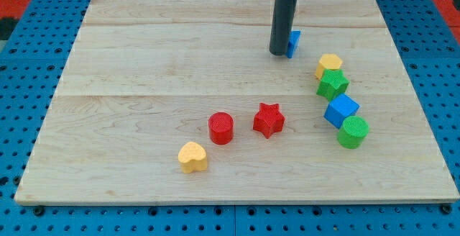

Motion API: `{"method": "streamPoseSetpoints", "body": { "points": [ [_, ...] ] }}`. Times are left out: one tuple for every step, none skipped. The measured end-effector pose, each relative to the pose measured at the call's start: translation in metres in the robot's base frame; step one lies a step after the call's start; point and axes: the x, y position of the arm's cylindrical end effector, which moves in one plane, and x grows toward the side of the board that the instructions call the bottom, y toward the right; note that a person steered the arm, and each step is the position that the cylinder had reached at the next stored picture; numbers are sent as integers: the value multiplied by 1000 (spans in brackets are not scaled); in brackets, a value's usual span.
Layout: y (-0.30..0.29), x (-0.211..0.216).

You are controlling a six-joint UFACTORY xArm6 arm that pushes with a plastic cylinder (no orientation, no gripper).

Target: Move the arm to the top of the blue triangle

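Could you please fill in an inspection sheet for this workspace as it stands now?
Surface: wooden board, flat, light, resting on a blue perforated base.
Job's things: blue triangle, mostly hidden behind the rod, near the view's top.
Clutter: yellow hexagon, green star, blue cube, green cylinder, red star, red cylinder, yellow heart.
Grippers: none; my tip stands against the blue triangle's left side.
Cables: nothing seen.
Surroundings: red patches at the view's top corners.

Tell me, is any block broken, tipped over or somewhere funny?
Nothing looks broken or tipped. The only odd bit: the blue triangle is mostly hidden behind my tip, near the view's top. All other blocks sit flat on the wooden board.
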Motion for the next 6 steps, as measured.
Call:
{"method": "streamPoseSetpoints", "body": {
  "points": [
    [0,-14],
    [2,-41],
    [19,-51],
    [38,-31],
    [61,3],
    [60,7]
  ]
}}
